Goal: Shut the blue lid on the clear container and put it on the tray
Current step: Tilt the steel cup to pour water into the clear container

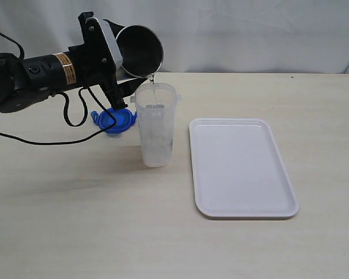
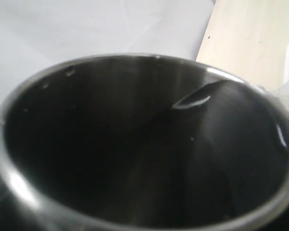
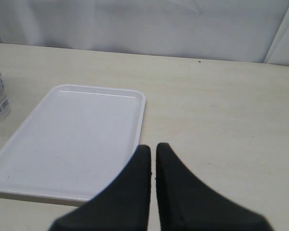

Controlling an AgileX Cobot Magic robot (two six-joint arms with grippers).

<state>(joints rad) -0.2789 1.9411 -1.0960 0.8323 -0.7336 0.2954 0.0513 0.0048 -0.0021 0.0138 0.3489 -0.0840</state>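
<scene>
One clear container (image 1: 156, 125) stands upright and open-topped on the table (image 1: 75, 221), just left of one white tray (image 1: 241, 168) and apart from it. One blue lid (image 1: 115, 122) lies on the table just behind and to the left of the container. The left gripper (image 1: 113, 64) clamps one steel cup (image 1: 139, 51), tilted with its rim over the container's mouth. The right gripper (image 3: 153, 154) hangs near the tray's edge, jaws closed and holding nothing.
</scene>
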